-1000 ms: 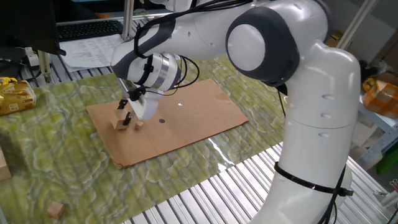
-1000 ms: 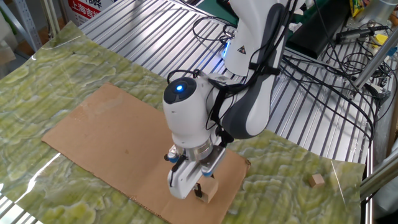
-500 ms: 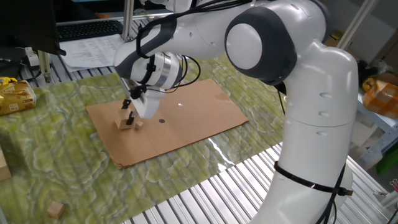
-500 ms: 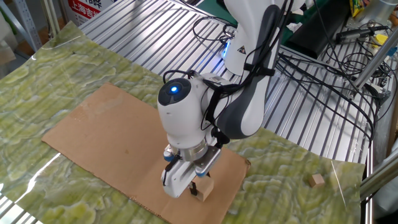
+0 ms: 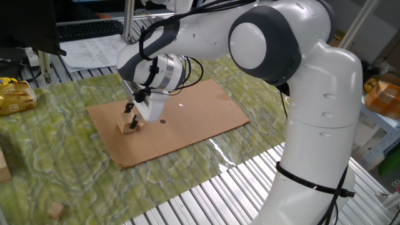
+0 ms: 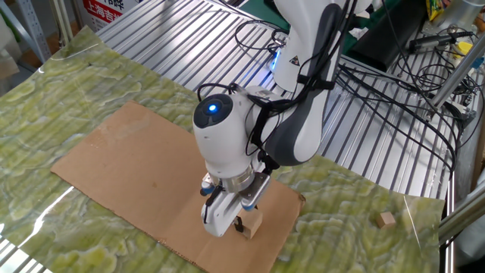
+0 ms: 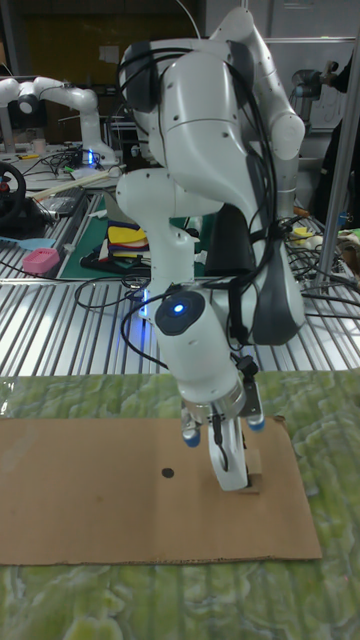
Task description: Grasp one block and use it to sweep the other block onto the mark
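Tall view: tiny cube hidden (fingers).

gripper clamped on large cube, on cardboard; spare cube at 3 o'clock

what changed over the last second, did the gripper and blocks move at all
The gripper, shut on the large block, slid a little toward the black mark, carrying the block along the cardboard. The tiny block sits right beside the large block and is not on the mark yet. The mark, the cardboard and the spare cube on the mat stayed where they were.
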Robot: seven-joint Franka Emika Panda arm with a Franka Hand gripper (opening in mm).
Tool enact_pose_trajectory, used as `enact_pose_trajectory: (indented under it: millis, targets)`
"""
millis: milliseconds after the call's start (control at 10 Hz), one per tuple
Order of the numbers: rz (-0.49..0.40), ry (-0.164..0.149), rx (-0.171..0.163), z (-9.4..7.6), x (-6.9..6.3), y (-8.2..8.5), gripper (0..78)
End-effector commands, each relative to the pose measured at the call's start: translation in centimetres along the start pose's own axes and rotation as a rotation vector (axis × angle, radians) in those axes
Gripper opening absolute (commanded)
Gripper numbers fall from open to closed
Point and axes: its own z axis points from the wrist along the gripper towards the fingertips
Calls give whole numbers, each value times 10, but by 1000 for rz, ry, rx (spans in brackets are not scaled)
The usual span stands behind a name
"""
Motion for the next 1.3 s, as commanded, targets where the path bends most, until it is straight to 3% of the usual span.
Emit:
enact_pose_trajectory:
  millis: [100,1000,1100,1300]
  targets:
    - [-31,0,2,-8,-17,7,11]
    - [-85,-44,39,-32,-44,14,11]
    - [-85,-44,39,-32,-44,14,11]
    - [-86,-51,28,-16,-25,8,11]
